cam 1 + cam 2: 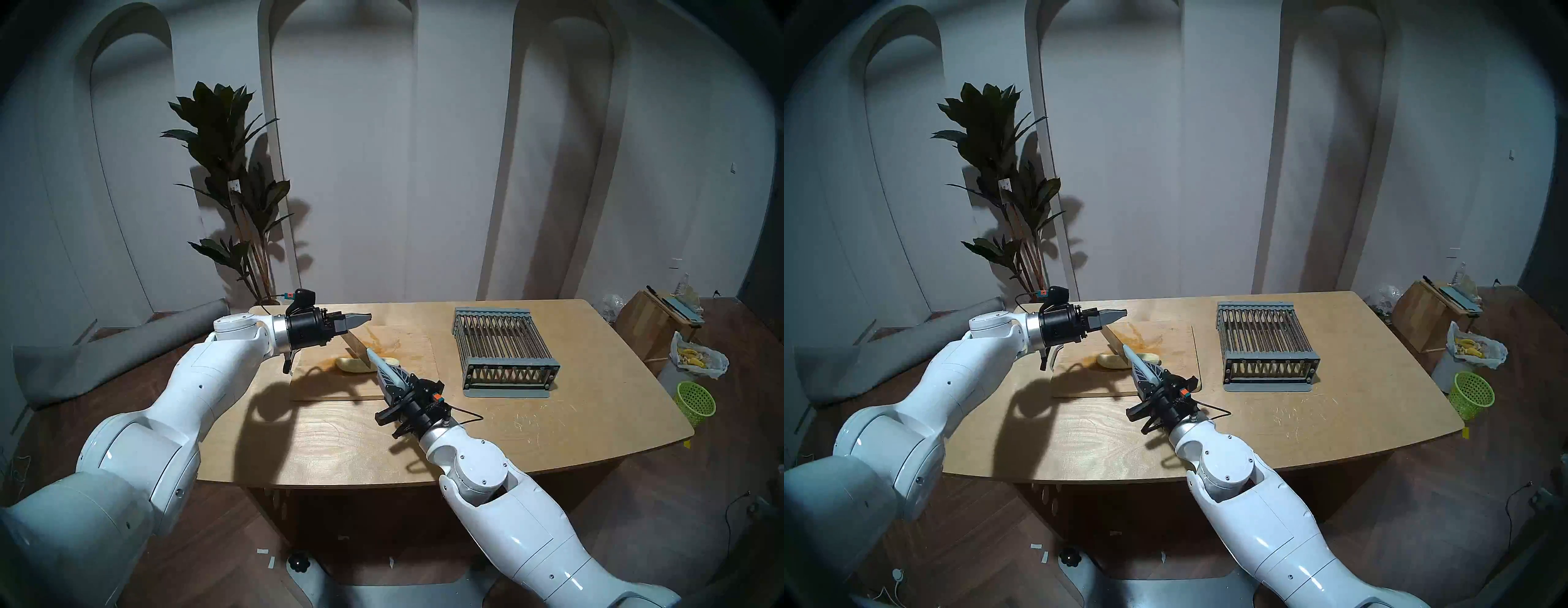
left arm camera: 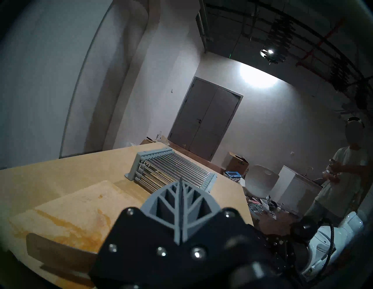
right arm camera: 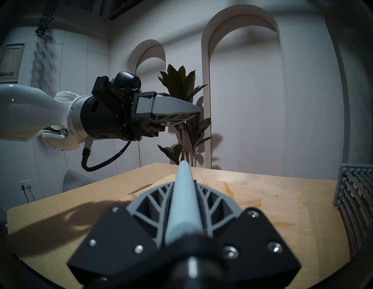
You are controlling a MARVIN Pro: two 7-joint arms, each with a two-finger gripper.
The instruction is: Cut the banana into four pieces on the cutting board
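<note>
The peeled pale banana (image 1: pixel 351 365) (image 1: pixel 1107 361) lies across the middle of the light wooden cutting board (image 1: pixel 409 346) (image 1: pixel 1176 337), beside an orange-brown stain. My right gripper (image 1: pixel 380 366) (image 1: pixel 1137 361) (image 3: pixel 182 182) is shut on a knife's pale blue-grey handle (image 3: pixel 182 203). The knife's blade (image 1: pixel 357 349) (image 1: pixel 1116 339) slants up to the far left and crosses the banana near its middle. I cannot tell how deep it sits. My left gripper (image 1: pixel 365 318) (image 1: pixel 1121 315) (image 2: pixel 180 182) (image 3: pixel 198 110) is shut and empty, above the board's far left part, just over the blade's far end.
A grey slatted rack (image 1: pixel 505 352) (image 2: pixel 171 171) stands on the table to the board's right. On the floor to the right are a green basket (image 1: pixel 695 401) and a white bag of peels (image 1: pixel 698 356). A person (image 2: pixel 343 171) stands beyond the table's right end.
</note>
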